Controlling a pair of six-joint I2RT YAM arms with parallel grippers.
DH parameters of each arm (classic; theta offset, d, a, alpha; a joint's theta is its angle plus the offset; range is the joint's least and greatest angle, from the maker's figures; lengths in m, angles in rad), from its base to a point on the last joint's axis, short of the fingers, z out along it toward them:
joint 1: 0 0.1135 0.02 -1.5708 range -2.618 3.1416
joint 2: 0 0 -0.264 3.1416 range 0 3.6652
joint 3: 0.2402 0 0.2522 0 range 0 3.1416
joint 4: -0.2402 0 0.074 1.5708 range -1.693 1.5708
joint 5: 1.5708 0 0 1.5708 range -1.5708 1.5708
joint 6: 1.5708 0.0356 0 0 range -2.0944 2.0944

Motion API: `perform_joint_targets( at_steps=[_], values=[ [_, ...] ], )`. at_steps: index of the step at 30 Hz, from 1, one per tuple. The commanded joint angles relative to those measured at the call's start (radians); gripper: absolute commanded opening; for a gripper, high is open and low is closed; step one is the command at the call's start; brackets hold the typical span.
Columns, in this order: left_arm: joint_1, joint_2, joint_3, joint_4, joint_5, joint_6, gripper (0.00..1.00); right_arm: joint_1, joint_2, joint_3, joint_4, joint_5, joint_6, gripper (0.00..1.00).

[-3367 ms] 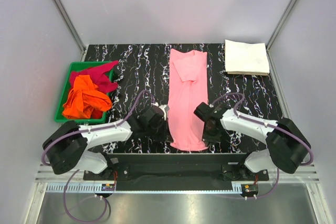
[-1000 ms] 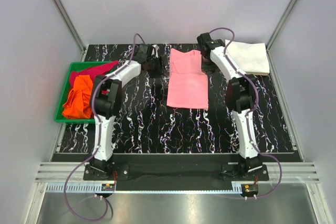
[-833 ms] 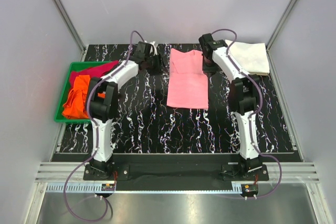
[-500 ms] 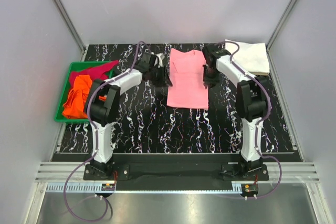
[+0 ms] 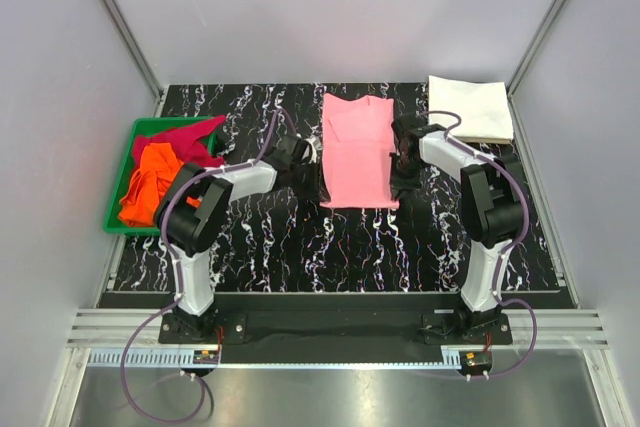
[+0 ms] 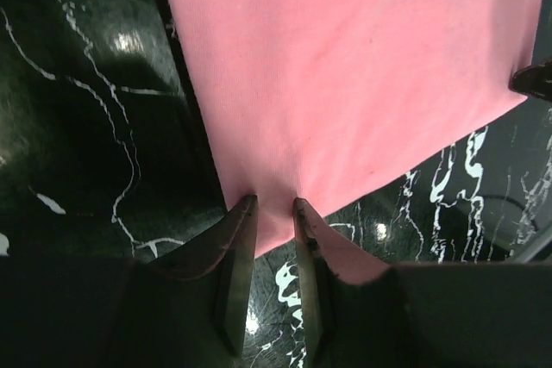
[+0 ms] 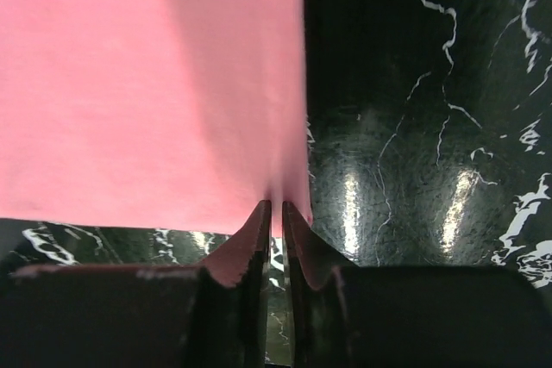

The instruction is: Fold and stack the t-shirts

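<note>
The light pink t-shirt (image 5: 358, 152) lies folded into a narrow oblong in the middle of the table, and also shows in the left wrist view (image 6: 345, 66) and the right wrist view (image 7: 147, 75). My left gripper (image 5: 312, 169) is partly open at its near left corner (image 6: 272, 208). My right gripper (image 5: 400, 175) is shut on its near right corner (image 7: 276, 208). The white t-shirt (image 5: 470, 109) lies folded at the far right. The orange t-shirt (image 5: 155, 187) and the magenta-red t-shirt (image 5: 190, 137) lie crumpled in the green tray (image 5: 150, 230).
The green tray stands at the table's left edge. The table top (image 5: 300, 247) is black with white veins. Grey walls close in the back and both sides. Both arms reach out over the near half of the table.
Both grippers have moved from the pink shirt's middle along its sides to its near corners. The shirt was one long strip before and now lies at half length.
</note>
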Motion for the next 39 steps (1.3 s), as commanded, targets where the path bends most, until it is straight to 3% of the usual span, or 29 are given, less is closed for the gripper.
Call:
perform_joint_targets(
  at_steps=[1, 6, 11, 16, 21, 31, 36, 39],
  values=[
    [-0.029, -0.043, -0.047, 0.013, -0.109, 0.000, 0.30, 0.002, -0.041, -0.044, 0.056, 0.021, 0.014, 0.15],
    [-0.038, -0.062, -0.013, -0.079, -0.199, 0.015, 0.30, 0.002, -0.045, -0.078, 0.053, 0.096, 0.019, 0.15],
    [-0.049, -0.109, 0.018, -0.149, -0.269, 0.032, 0.31, 0.001, -0.107, -0.081, 0.038, 0.071, 0.037, 0.15],
    [-0.072, -0.218, -0.007, -0.111, -0.119, -0.003, 0.38, 0.002, -0.170, -0.100, 0.042, 0.015, 0.062, 0.18],
    [-0.073, -0.201, -0.038, 0.007, -0.016, -0.058, 0.38, 0.001, -0.141, -0.112, 0.075, -0.046, 0.062, 0.17],
    [-0.080, -0.100, -0.139, 0.021, -0.104, -0.055, 0.36, 0.002, -0.098, -0.209, 0.150, 0.000, 0.071, 0.17],
    [-0.083, -0.189, -0.185, 0.012, -0.109, -0.078, 0.35, 0.001, -0.110, -0.232, 0.159, 0.030, 0.052, 0.18],
    [-0.083, -0.262, -0.176, -0.019, -0.097, -0.083, 0.37, 0.001, -0.174, -0.250, 0.157, 0.037, 0.060, 0.24]
  ],
)
